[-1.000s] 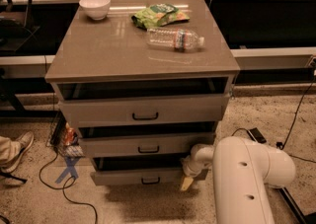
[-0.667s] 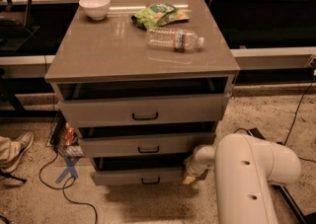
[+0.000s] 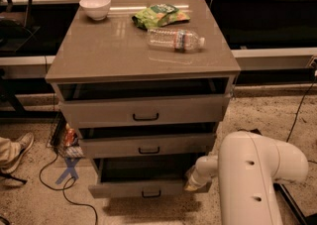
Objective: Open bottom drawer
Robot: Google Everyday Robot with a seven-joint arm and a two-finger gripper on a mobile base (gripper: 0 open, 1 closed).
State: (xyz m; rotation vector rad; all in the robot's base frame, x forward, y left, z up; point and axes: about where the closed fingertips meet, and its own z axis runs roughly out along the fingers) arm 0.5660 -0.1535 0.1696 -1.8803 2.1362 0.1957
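A taupe-grey cabinet with a flat, glossy top stands on the speckled floor, and all three of its drawers sit partly pulled out. The robot's bulky white arm fills the lower right corner, reaching left toward the foot of the cabinet.

The tall top drawer has the widest black handle; below it is the medium middle drawer. The bottom drawer, with its low taupe-grey front and small black bar handle, sits lowest and juts out in front of the others, with a dark gap showing behind its front.

The gripper, pale with a yellowish tip, sits at the right end of the bottom drawer's front, touching it. I cannot tell whether it is clamped on anything or released.

On the cabinet top a clear plastic water bottle lies on its side. Just behind it is a crumpled green snack bag, and a small white bowl stands at the far left corner.
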